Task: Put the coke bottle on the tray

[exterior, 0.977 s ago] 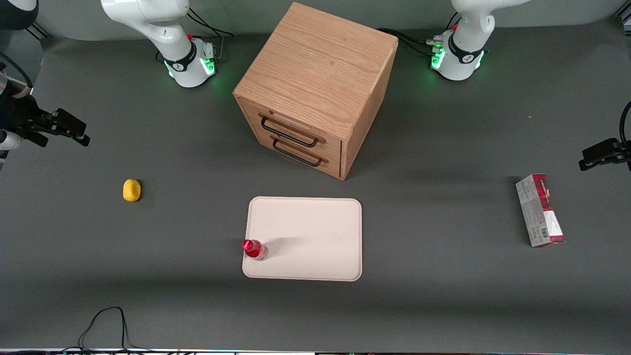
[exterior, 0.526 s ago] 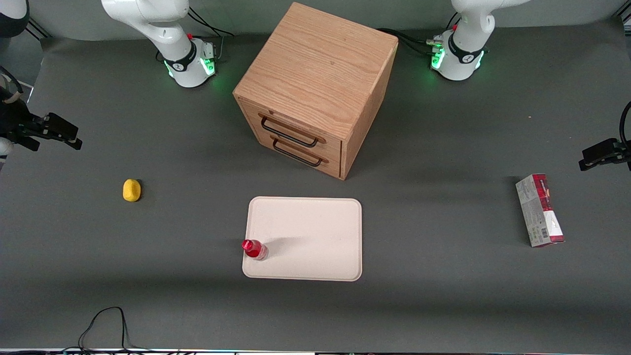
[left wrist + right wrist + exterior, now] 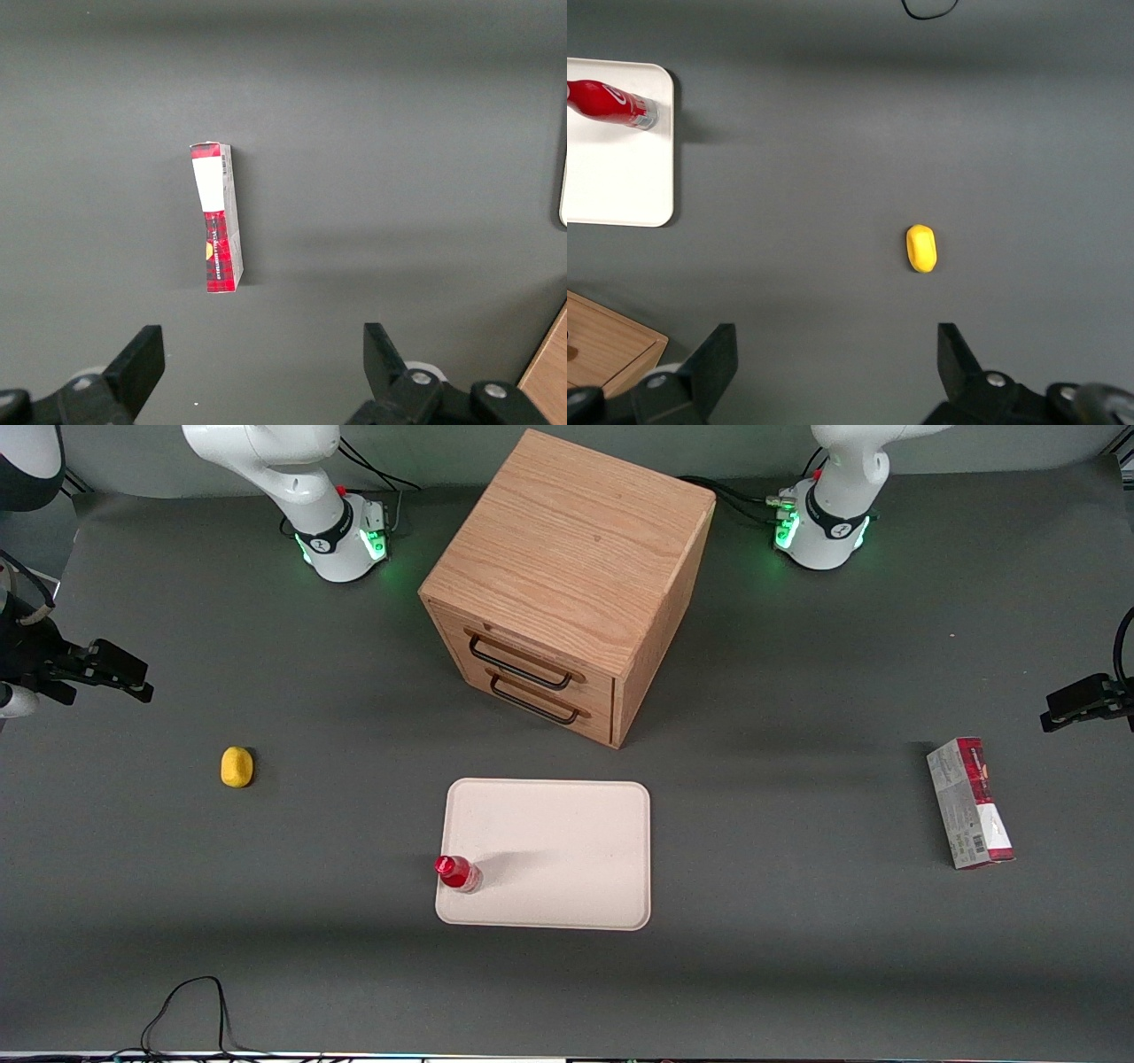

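Your end effector hangs empty, fingers spread wide, high over the desk. Coke bottle stands upright on the tray, well apart from it; yellow object lies nearer.

A dark grey worktop carries an oak cabinet, a cream tray nearer the camera, a yellow lump, a carton and a black cable. The end effector hangs at the working arm's end.
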Robot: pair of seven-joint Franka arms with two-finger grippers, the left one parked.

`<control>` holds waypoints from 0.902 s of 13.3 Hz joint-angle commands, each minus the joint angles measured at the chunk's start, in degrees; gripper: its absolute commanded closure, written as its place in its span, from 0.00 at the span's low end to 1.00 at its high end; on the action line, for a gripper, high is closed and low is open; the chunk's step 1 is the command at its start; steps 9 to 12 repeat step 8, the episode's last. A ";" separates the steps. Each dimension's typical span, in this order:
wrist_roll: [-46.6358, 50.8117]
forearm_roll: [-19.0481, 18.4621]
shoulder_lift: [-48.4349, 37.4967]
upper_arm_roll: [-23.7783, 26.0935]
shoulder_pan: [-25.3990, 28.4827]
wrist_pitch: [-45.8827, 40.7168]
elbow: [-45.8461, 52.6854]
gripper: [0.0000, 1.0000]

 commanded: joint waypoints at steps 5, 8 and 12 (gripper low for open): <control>-0.12 -0.99 1.08 -0.88 1.87 -1.25 1.90 0.00; -0.12 -0.90 1.00 -0.79 1.87 -1.25 1.81 0.00; -0.12 -0.90 1.00 -0.79 1.87 -1.25 1.81 0.00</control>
